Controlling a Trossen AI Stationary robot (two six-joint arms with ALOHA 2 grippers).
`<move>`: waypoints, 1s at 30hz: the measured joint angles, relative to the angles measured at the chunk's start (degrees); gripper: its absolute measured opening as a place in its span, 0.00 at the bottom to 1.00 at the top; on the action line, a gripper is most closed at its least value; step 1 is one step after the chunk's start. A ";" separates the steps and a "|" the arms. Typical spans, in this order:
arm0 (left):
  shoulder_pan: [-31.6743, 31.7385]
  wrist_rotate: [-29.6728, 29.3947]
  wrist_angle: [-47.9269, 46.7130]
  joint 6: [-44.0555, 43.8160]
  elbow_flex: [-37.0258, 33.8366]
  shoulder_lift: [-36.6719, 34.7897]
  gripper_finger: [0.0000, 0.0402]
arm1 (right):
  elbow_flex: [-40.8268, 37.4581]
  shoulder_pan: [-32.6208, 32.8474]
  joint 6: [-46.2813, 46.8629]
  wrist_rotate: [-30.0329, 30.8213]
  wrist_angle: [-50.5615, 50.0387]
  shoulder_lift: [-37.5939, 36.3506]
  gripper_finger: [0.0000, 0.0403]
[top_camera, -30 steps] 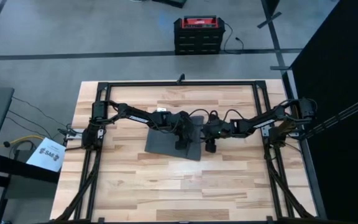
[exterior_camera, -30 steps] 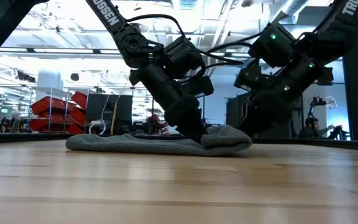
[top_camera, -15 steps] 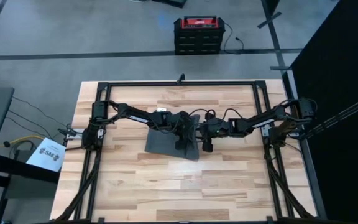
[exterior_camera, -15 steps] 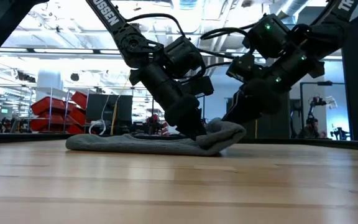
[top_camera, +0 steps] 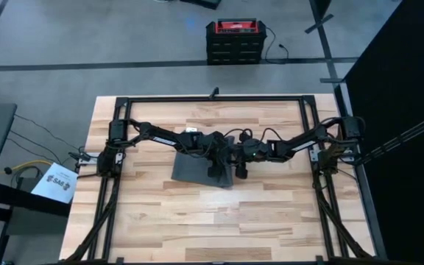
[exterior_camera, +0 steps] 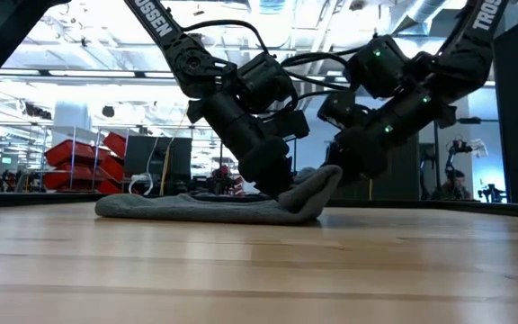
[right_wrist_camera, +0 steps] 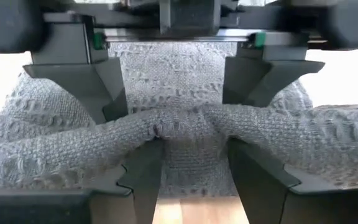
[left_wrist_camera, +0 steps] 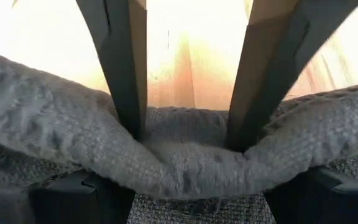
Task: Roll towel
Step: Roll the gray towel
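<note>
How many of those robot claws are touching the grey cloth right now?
2. The left gripper and the right gripper both meet the towel at its right-hand edge, each with a fold of cloth bunched between its fingers.

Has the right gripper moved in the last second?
Yes. In the high view the right gripper has shifted left along the table, toward the left gripper, pushing the towel edge over.

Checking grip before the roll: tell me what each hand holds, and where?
Both hold the towel at its raised right edge: left hand and right hand each pinch a fold of it.
</note>
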 joint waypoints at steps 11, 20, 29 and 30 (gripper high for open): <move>0.00 -1.46 -2.93 -0.43 0.04 -0.94 0.70 | 2.23 0.01 0.03 -0.78 0.69 5.20 0.42; 0.11 -3.83 -8.47 0.70 -0.26 -5.08 0.70 | 2.23 -0.01 0.63 -0.80 -1.53 5.30 0.42; 0.13 -9.10 -19.84 -0.38 -0.17 -9.51 0.70 | 2.12 -0.25 0.61 -1.04 -1.53 5.36 0.42; 0.04 -9.45 -20.83 -1.09 -0.21 -10.55 0.70 | 2.10 -0.25 0.61 -1.02 -1.52 5.36 0.42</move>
